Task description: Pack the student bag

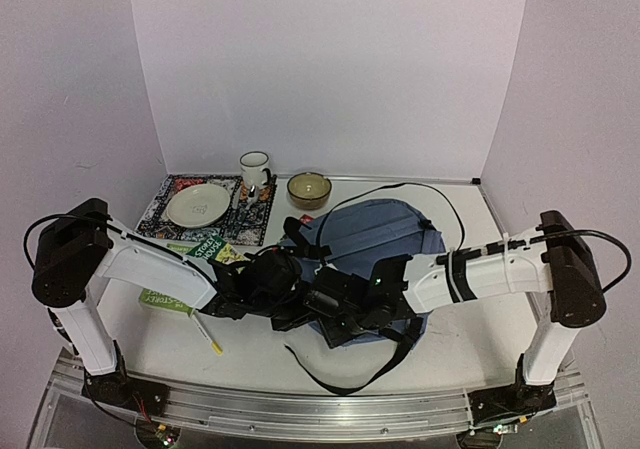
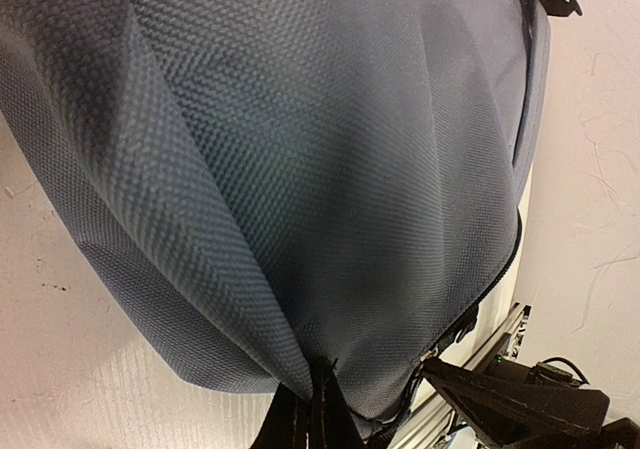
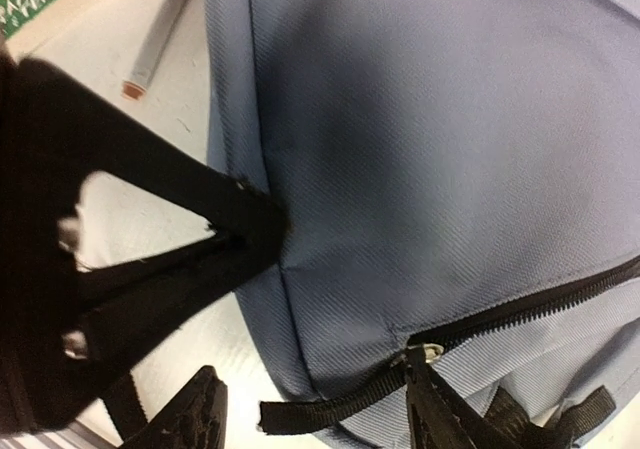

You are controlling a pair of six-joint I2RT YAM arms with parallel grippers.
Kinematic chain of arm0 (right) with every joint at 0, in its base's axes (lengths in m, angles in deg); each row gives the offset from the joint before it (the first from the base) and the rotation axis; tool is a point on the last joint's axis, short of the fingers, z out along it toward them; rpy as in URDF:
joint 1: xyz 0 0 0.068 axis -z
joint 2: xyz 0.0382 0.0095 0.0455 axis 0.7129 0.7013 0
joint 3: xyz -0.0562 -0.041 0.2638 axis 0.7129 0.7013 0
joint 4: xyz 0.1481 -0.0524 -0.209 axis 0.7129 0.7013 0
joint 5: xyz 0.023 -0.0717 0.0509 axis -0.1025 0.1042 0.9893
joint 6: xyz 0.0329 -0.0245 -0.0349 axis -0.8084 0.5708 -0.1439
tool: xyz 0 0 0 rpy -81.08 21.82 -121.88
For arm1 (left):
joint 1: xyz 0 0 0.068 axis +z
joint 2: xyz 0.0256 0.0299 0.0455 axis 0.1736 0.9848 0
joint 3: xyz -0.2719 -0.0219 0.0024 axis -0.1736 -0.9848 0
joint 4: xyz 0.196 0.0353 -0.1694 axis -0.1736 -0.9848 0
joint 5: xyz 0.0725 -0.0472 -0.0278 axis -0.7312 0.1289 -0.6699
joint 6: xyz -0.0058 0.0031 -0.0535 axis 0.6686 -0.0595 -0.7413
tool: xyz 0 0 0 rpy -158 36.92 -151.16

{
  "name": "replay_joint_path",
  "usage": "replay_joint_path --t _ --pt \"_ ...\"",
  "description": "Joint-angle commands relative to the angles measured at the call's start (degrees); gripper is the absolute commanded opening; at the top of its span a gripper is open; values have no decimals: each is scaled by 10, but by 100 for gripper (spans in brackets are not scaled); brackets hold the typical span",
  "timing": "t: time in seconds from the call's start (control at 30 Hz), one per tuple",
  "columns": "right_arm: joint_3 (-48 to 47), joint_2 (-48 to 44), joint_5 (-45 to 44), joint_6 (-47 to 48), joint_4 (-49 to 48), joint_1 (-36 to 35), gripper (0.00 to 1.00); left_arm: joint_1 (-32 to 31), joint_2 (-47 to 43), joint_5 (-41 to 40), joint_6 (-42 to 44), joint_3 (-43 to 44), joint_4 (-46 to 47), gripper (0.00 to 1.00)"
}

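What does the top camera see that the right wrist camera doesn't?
Only the top view shows the plate, the mug and the bowl at the back of the table. Only the right wrist view shows the black zipper close up. Both show the blue bag, the green book and the pen.
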Motion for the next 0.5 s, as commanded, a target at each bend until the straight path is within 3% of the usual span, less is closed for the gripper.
replay_joint_path --t 0.0,0.27,0.47 --pt "-6 -7 -37 -4 71 -3 56 -1 -22 8 -2 15 27 0" --pt "-3 -13 -35 -1 71 -3 33 -1 -22 8 -2 14 27 0" --pt "-5 -11 -42 0 78 -3 9 -1 -29 5 -1 8 27 0"
